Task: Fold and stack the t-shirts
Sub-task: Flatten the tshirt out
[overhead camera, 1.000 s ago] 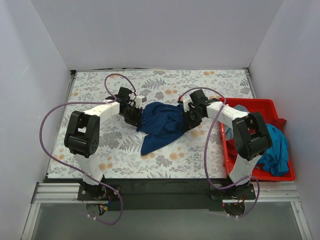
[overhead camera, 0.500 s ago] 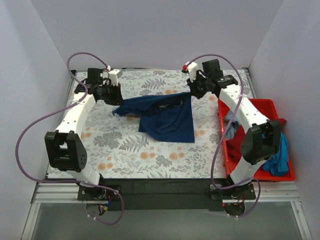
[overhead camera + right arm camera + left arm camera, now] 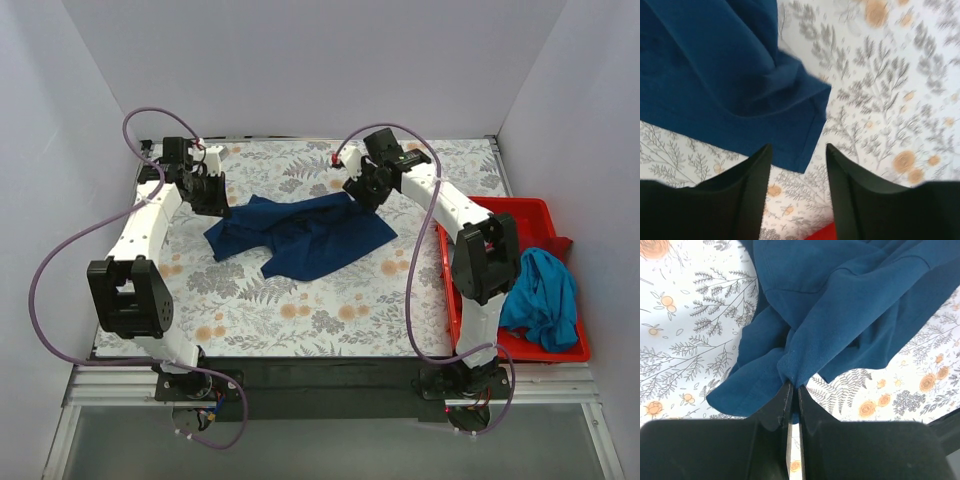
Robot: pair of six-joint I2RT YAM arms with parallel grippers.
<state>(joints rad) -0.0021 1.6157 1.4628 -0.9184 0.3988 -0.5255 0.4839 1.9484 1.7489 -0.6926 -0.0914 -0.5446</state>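
Note:
A navy blue t-shirt lies crumpled across the back middle of the floral table cover. My left gripper is at the shirt's left end, and in the left wrist view it is shut on a pinched fold of the navy cloth. At the shirt's right end, my right gripper is open. In the right wrist view its fingers hang apart just off a hemmed corner of the shirt, holding nothing. A teal-blue t-shirt lies bunched in the bin, with a dark red one behind it.
The red plastic bin stands along the table's right edge beside the right arm. The floral table cover stretches from the shirt to the near edge. White walls close off the back and both sides.
The right gripper has opened and let go of the navy shirt. The shirt, stretched between both grippers half a second ago, has dropped and slumped. The left gripper still grips its end.

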